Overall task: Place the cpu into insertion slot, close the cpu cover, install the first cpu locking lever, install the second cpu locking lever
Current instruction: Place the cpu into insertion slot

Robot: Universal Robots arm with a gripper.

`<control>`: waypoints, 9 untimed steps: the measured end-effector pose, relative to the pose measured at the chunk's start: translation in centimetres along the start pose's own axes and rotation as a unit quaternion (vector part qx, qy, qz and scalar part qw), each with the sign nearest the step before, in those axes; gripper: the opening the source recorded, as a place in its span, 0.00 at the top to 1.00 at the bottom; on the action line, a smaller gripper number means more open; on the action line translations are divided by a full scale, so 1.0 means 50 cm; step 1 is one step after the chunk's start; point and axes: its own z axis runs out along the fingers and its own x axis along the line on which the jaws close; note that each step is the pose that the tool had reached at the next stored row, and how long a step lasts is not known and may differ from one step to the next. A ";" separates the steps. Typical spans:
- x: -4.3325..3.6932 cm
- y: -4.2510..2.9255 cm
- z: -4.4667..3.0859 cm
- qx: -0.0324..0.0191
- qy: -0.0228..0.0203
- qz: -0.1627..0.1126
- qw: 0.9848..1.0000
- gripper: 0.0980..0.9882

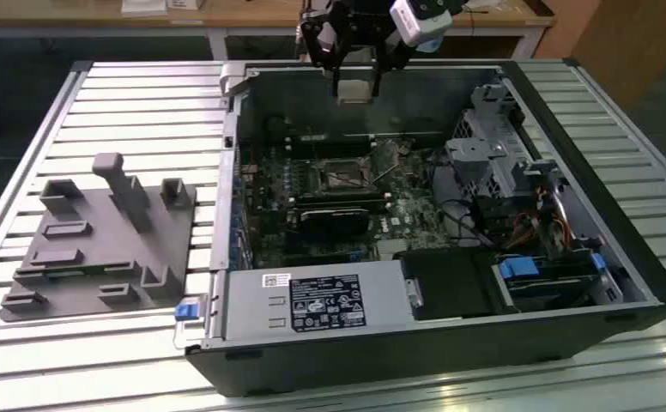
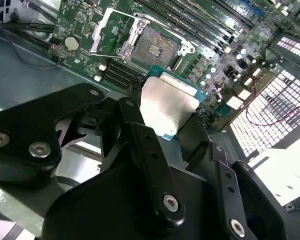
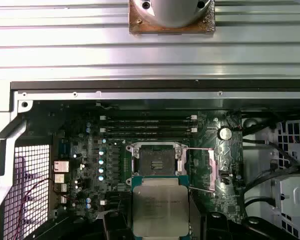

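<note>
My gripper hangs over the far wall of the open computer case, shut on the cpu. In both wrist views the cpu is a flat silvery square held by its edges between the black fingers. The insertion slot lies bare on the green board, a dark centre inside a metal rim, below the cpu and apart from it. The cpu cover is swung open beside the slot.
Long black memory slots run beside the socket. A black block sits on the board at the socket's near side. A grey fixture plate lies on the slatted table at the exterior view's left. A drive cage with cables stands at the right.
</note>
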 end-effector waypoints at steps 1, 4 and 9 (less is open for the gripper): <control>0.000 0.000 0.000 0.000 0.000 0.000 1.000 0.50; 0.000 0.000 0.000 0.000 0.000 0.000 1.000 0.50; 0.000 0.000 0.000 0.000 0.000 0.000 1.000 0.50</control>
